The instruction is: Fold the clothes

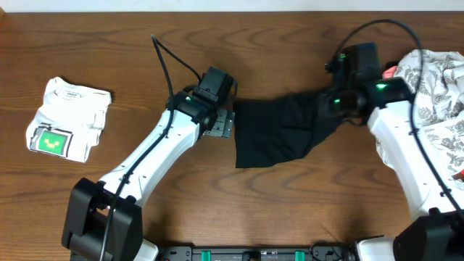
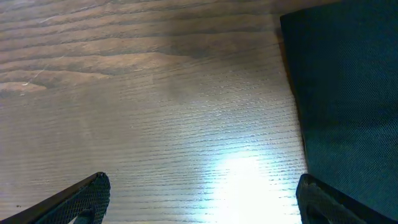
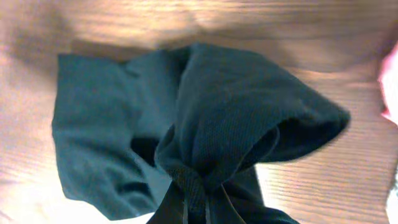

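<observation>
One of the clothes, a black garment (image 1: 279,130), lies partly spread at the table's middle, its right end lifted and bunched. My right gripper (image 1: 331,101) is shut on that bunched end. In the right wrist view the dark fabric (image 3: 236,106) drapes over the pinched jaws of the right gripper (image 3: 198,202). Beside the garment's left edge, my left gripper (image 1: 222,125) hangs open. In the left wrist view the left gripper (image 2: 205,199) has only bare wood between its fingertips (image 2: 93,193), and the black cloth (image 2: 348,93) lies at its right finger.
A folded white shirt with a green print (image 1: 69,119) lies at the far left. A pile of white patterned clothes (image 1: 438,87) sits at the right edge, with something pink (image 1: 391,71) beside it. The table is brown wood (image 1: 290,210).
</observation>
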`<state>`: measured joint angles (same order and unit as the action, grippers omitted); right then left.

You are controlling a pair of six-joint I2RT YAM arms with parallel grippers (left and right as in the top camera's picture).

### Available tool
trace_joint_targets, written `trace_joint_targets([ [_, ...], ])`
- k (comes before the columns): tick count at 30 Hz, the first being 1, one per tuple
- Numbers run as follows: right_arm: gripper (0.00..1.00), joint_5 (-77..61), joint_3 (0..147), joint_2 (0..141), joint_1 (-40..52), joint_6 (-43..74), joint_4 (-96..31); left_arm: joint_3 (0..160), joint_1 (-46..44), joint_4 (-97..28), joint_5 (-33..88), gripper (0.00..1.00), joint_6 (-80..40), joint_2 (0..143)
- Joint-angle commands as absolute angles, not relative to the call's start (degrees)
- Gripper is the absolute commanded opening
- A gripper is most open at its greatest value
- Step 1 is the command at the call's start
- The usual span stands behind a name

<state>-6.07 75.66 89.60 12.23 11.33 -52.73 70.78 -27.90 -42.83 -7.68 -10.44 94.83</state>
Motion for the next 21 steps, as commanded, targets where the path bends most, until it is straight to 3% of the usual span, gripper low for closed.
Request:
trace_joint_targets([
  [1, 0.01, -2.04, 76.77, 90.13, 18.33, 12.64, -52.45, 71.59, -27.77, -43.03, -5.32, 0.96, -11.33, 93.73],
  [19, 0.01, 1.26, 76.77, 106.94, 41.82, 20.38, -40.16, 71.59, -27.77, -44.77, -3.44, 0.96, -13.43, 93.73],
  [21, 0.10, 1.23, 76.77, 107.48, 42.92, 20.36, -39.35, 71.59, -27.77, -44.80, -3.44, 0.96, -13.43, 93.73],
])
